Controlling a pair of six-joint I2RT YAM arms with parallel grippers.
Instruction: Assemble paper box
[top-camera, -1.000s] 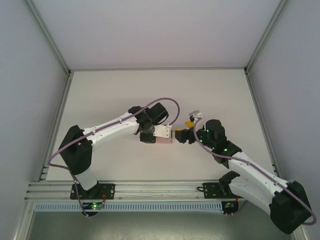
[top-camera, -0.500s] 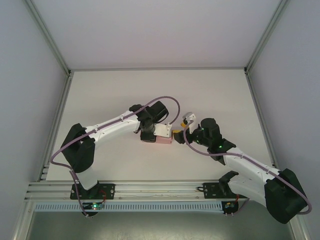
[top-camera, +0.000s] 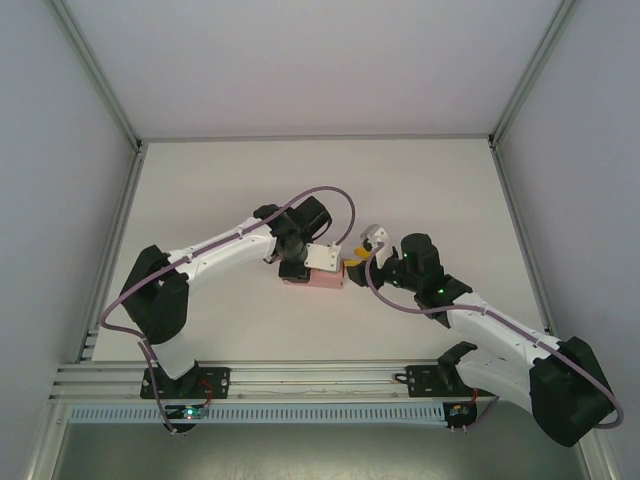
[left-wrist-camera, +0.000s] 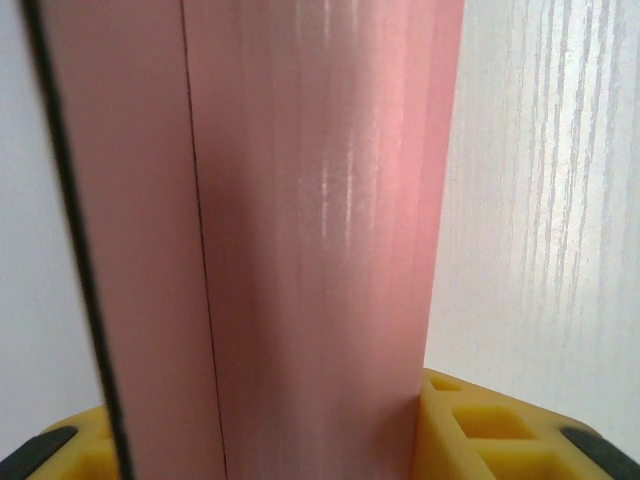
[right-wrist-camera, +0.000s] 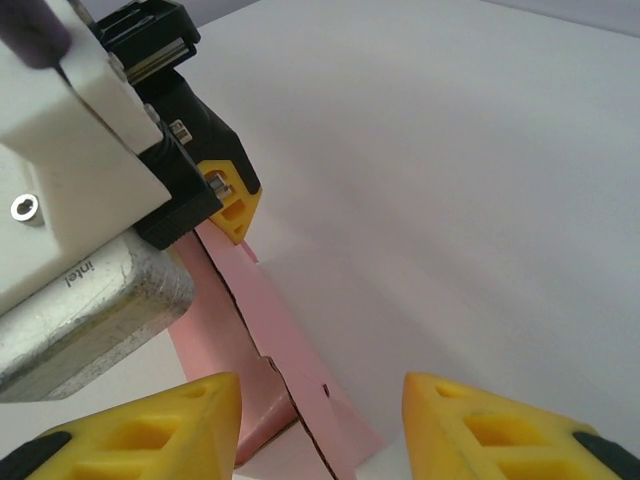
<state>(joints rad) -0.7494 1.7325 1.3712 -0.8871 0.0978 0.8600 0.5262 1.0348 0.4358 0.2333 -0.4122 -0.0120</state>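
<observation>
Paper box (top-camera: 322, 280) in left claw (left-wrist-camera: 290, 445) (right claw (right-wrist-camera: 320, 425) beside)

Right arm swung in: wrist now further left and a bit farther than a second ago, elbow block at near right pulled left too. Right gripper (top-camera: 353, 264) closed in on the right end of the paper box (top-camera: 318, 281). Its fingers (right-wrist-camera: 150, 430) have narrowed and now straddle the box's end edge, with a gap showing on the right finger's side. Right wrist rolled, so its camera block moved left, closer to the left arm's wrist. Left gripper (top-camera: 298, 262) shifted slightly far and left with a small twist. Box went with it, and more pink now shows along its near side.
</observation>
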